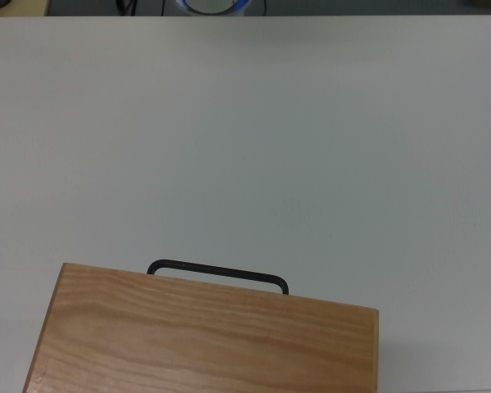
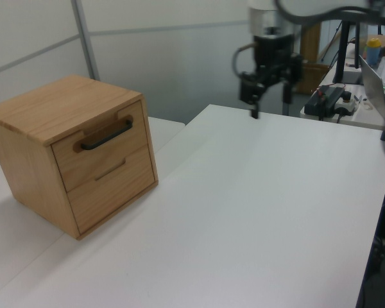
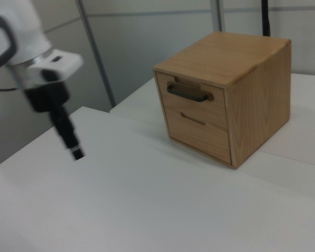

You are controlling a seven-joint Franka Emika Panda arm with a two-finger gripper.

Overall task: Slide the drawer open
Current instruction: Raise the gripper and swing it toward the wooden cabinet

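Your drawer point(image 2: 101, 142) sits shut in its wooden cabinet point(image 2: 48, 109).
Your gripper point(image 2: 269, 106) hangs at two o'clock, well apart, fingers spread.

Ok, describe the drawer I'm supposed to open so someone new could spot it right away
On the white table stands a wooden cabinet. The drawer is the upper of its two fronts. It alone carries a black bar handle; the lower front shows only a thin slot.
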